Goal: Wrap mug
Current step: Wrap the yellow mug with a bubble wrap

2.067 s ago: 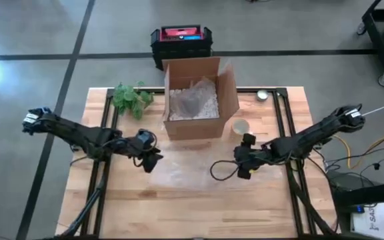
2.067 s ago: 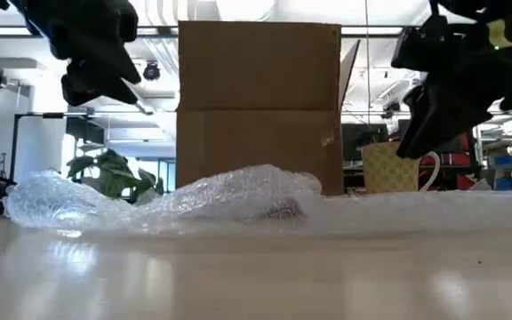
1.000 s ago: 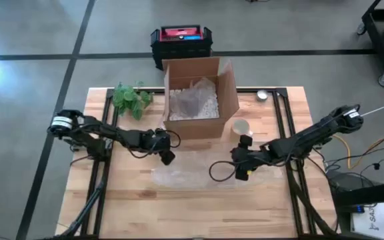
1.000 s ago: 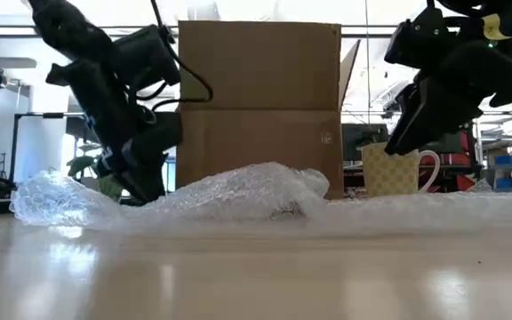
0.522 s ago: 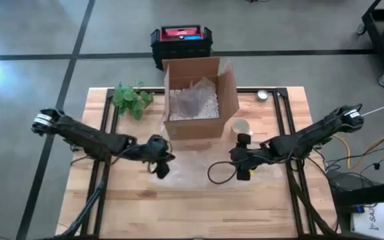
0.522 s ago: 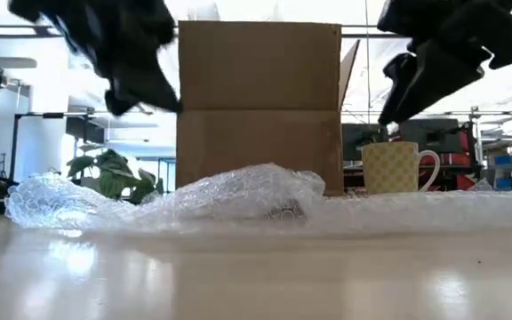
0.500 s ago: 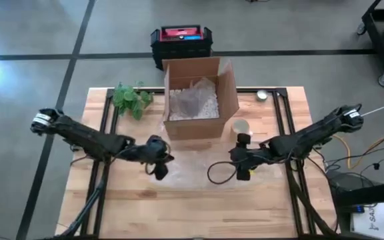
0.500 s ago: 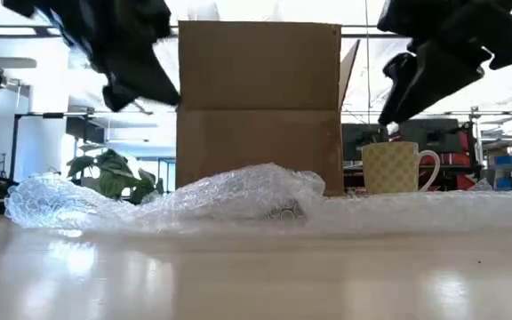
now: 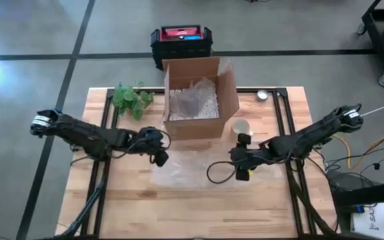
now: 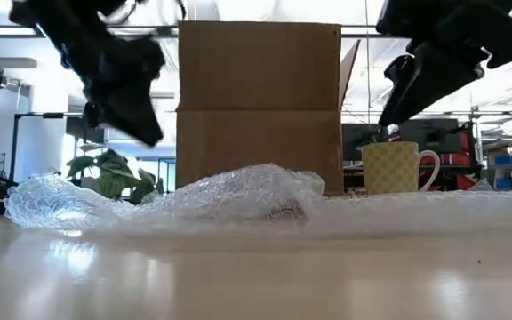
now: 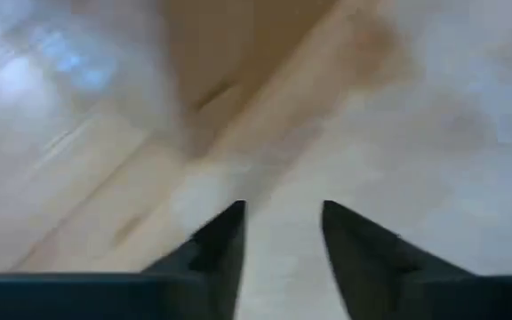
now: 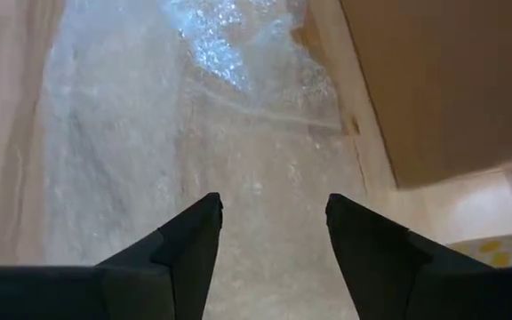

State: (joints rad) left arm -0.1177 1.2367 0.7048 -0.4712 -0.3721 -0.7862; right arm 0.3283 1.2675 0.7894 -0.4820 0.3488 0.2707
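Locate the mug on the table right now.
In the high view the mug stands on the table's right half, just beside the cardboard box, beyond the right pincer. The low view shows it upright, right of the box.

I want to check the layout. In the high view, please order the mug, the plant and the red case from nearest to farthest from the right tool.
From the right tool:
1. Mug, just behind it, beside the box.
2. Plant, at the far left corner of the table.
3. Red case, on the floor beyond the table's far edge.
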